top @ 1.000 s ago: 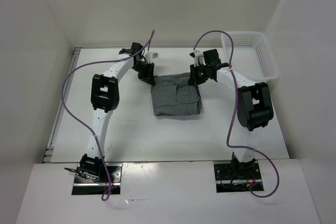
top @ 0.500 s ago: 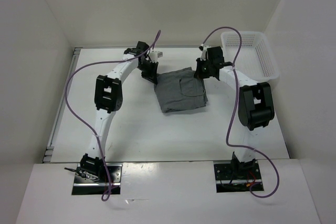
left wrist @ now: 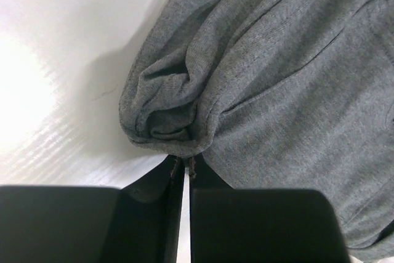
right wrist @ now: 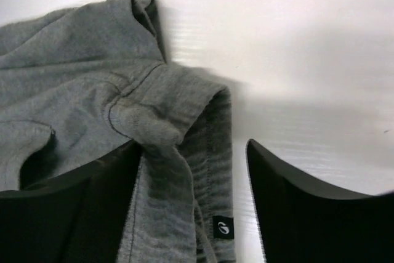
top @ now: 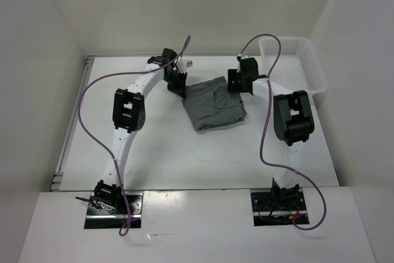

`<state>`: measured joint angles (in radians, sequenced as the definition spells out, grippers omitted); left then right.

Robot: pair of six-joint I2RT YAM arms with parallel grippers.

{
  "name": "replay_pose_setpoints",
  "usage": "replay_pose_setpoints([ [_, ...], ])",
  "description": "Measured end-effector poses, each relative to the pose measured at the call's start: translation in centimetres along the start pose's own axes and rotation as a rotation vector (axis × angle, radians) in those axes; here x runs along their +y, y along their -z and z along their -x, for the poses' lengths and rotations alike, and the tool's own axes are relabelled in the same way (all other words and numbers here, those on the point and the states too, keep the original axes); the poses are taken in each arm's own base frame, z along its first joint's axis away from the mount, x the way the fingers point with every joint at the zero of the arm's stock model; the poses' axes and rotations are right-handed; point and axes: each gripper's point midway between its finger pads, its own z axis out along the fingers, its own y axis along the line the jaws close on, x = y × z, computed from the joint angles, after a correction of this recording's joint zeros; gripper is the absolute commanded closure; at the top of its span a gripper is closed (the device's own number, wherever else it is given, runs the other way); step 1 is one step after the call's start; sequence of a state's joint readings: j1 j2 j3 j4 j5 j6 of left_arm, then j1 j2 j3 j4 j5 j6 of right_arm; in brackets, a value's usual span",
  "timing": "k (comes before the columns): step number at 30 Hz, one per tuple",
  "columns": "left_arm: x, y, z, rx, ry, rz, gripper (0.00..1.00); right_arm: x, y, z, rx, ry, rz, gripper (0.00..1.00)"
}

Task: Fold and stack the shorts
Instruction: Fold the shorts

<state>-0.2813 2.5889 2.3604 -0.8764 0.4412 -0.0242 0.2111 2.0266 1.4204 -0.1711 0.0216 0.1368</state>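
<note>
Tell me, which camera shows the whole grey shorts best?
The top external view: the whole shorts show there, folded on the table. The left wrist view shows just a bunched corner up close; the right wrist view just a stitched edge with a small black tag.

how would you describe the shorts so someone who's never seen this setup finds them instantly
On the white table, look at the far middle, left of the white mesh basket. The shorts are the folded grey fabric bundle there, the only cloth on the surface.

Grey shorts (top: 215,104) folded mid-table (lying skewed); L gripper (top: 180,90) at far-left corner, R gripper (top: 234,86) at far-right corner.
</note>
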Motion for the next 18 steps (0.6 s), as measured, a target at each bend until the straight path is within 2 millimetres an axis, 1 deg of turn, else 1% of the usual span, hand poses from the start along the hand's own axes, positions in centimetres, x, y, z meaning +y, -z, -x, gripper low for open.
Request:
replay_pose_setpoints([
  [1,0.0,0.0,0.1,-0.002,-0.002,0.003,0.91,-0.2,0.0,0.2,-0.006,0.001,-0.009,0.18],
  [2,0.1,0.0,0.3,-0.006,-0.004,0.007,0.91,-0.3,0.0,0.3,-0.010,0.003,-0.018,0.18],
  [5,0.4,-0.1,1.0,-0.022,-0.014,0.023,0.87,-0.6,0.1,0.6,-0.020,0.015,-0.032,0.13],
  [7,0.5,-0.2,1.4,-0.031,-0.023,0.036,0.87,-0.5,0.7,1.1,-0.032,0.023,-0.030,0.13],
  [8,0.6,-0.2,1.7,-0.040,-0.028,0.042,0.85,-0.4,1.1,1.4,-0.040,0.027,-0.025,0.12],
  [11,0.9,-0.4,2.7,-0.067,-0.042,0.059,0.82,-0.2,3.3,2.8,-0.081,0.032,-0.012,0.12],
  [13,1.1,-0.6,3.4,-0.087,-0.053,0.065,0.80,0.0,5.2,3.7,-0.111,0.037,-0.005,0.12],
  [15,1.2,-0.7,4.2,-0.111,-0.065,0.072,0.78,0.1,7.3,5.0,-0.155,0.046,-0.001,0.11],
  [16,1.2,-0.7,4.5,-0.121,-0.070,0.074,0.74,0.1,8.2,5.7,-0.176,0.051,-0.001,0.11],
  [18,1.0,-0.7,5.2,-0.142,-0.085,0.077,0.68,0.0,9.9,6.7,-0.215,0.063,-0.006,0.09],
])
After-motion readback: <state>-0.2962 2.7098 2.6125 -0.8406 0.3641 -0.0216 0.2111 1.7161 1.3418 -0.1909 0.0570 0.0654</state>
